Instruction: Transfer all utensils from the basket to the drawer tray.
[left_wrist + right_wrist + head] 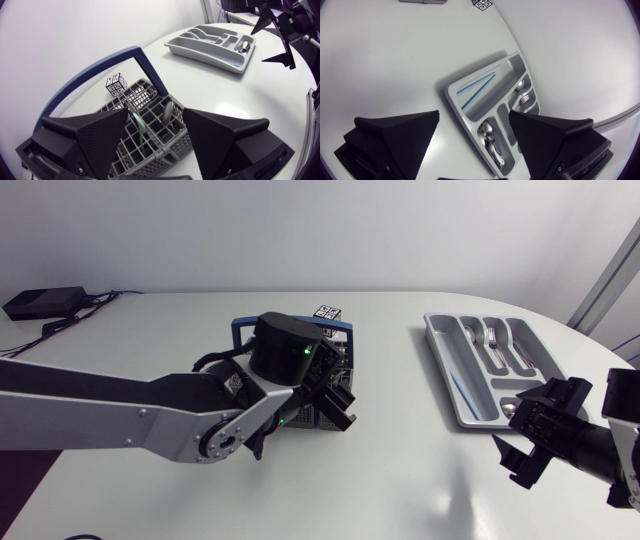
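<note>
Presently, grey mesh basket (145,95) holds a pale green utensil and a dull grey one; grey drawer tray (446,380) holds silver cutlery (492,338); left gripper (156,119) and right gripper (474,117) both spread apart.

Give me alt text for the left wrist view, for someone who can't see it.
The open left gripper hovers over a grey basket with a blue handle, utensils inside. A patterned cube sits beside the basket; the drawer tray lies farther off.

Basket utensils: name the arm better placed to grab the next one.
Left. The left gripper hangs open over the basket and its utensils; the right gripper sits open by the drawer tray.
</note>
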Available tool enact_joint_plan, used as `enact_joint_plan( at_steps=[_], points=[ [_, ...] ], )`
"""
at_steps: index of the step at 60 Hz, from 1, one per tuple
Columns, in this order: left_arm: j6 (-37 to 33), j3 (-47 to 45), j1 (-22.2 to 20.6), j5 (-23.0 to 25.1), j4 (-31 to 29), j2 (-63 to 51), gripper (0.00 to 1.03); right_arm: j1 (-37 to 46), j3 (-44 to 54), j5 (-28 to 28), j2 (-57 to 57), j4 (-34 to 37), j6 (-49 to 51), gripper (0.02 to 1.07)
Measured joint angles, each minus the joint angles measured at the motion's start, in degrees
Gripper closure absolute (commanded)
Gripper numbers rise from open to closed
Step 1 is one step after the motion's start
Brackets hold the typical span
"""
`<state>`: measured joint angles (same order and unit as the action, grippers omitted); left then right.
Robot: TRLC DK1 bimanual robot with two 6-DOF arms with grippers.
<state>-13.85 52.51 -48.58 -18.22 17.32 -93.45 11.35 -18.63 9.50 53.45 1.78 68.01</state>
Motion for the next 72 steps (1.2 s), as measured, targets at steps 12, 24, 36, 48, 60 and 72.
enact_joint_plan(
  at_steps=[12,24,36,48,60,72],
  points=[
    [-1.9,-0.4,-0.4,-0.2,1.0,-1.6,0.27,-0.1,0.0,-0.3,-0.3,0.0,-0.4,0.07],
    [-3.1,-0.4,-0.4,-0.4,2.3,-2.9,0.45,-0.4,0.0,-0.4,-0.8,0.2,-0.5,0.07],
    [-4.0,-0.4,-0.6,-0.6,2.4,-3.1,0.62,-0.4,0.5,-0.4,-1.0,0.2,-0.5,0.07],
    [-4.2,-0.4,-1.1,-0.8,4.1,-3.3,0.80,-0.4,1.0,-0.3,-1.0,0.2,-0.5,0.07],
    [-4.2,-0.4,-1.1,-1.2,4.4,-3.7,0.91,-0.4,1.1,-0.4,-1.0,0.2,-0.5,0.07],
    [-4.2,-0.5,-1.1,-1.2,5.2,-3.7,1.00,-0.4,1.4,-0.4,-1.0,0.2,-0.5,0.07]
  ],
)
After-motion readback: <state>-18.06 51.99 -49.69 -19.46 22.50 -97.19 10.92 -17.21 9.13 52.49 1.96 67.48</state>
